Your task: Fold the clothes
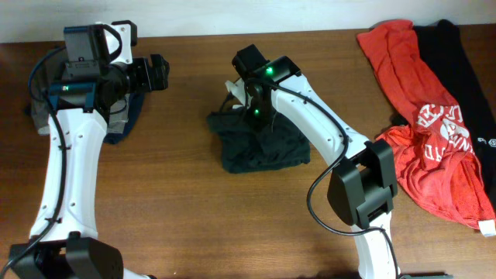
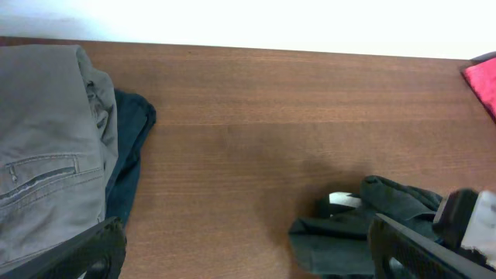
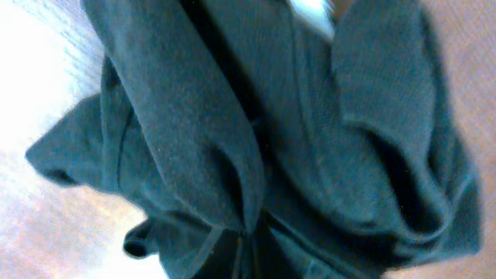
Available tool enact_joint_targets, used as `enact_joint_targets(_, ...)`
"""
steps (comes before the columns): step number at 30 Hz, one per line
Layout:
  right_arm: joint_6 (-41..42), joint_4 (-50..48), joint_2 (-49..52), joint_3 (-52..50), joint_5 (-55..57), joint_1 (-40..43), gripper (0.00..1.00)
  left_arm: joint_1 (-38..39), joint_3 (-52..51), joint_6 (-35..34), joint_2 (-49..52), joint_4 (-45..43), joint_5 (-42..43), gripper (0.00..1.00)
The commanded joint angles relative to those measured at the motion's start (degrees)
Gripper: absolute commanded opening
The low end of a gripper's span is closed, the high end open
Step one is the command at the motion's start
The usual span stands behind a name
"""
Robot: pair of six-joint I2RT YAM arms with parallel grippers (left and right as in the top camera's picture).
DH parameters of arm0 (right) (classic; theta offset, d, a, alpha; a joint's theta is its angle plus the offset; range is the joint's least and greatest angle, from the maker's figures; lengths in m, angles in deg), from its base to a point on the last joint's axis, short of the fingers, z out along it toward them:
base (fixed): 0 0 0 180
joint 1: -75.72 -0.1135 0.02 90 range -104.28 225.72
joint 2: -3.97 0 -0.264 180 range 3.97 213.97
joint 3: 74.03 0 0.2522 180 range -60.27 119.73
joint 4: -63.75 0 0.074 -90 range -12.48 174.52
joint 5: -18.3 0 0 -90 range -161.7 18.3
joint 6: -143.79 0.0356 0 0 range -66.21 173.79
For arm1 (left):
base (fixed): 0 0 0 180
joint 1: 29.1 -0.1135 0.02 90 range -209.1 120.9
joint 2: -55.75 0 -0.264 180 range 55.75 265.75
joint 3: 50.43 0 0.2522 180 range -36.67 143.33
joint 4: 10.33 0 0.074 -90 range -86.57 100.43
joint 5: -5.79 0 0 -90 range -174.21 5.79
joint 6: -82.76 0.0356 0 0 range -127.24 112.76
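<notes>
A crumpled dark green garment [image 1: 263, 147] lies bunched at the table's middle. It also shows in the left wrist view [image 2: 364, 225] and fills the right wrist view [image 3: 256, 132]. My right gripper [image 1: 254, 116] is raised over its far part. Its fingers [image 3: 244, 252] are pinched together on a fold of the cloth. My left gripper [image 1: 160, 74] is open and empty at the back left, its fingers [image 2: 248, 252] spread wide above bare wood, to the left of the green garment.
Folded grey trousers [image 2: 46, 155] lie on a navy garment [image 2: 128, 155] at the far left, under my left arm [image 1: 116, 120]. A red shirt [image 1: 434, 132] and a black garment [image 1: 465, 70] lie heaped at the right. The table's back edge [image 2: 248, 48] is near.
</notes>
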Motion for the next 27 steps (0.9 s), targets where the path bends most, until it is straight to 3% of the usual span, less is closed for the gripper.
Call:
enact_joint_targets(1, 1.99, 2.69, 0.28, 0.31, -0.66, -0.33, 0.04, -0.28, -0.17, 1.33, 0.2, 0.02, -0.59, 0.99)
enact_joint_targets(8, 10.62, 12.7, -0.09, 0.31, -1.64, -1.18, 0.04, -0.28, -0.17, 1.33, 0.2, -0.28, -0.76, 0.99)
enact_joint_targets(19, 17.07, 25.62, -0.09, 0.28, 0.24, -2.62, 0.04, -0.33, -0.17, 1.33, 0.2, -0.5, -8.5, 0.99)
enact_joint_targets(27, 19.87, 26.05, -0.2, -2.95, 1.25, 1.11, 0.04, -0.35, -0.17, 1.46, 0.2, -1.14, -13.29, 0.99)
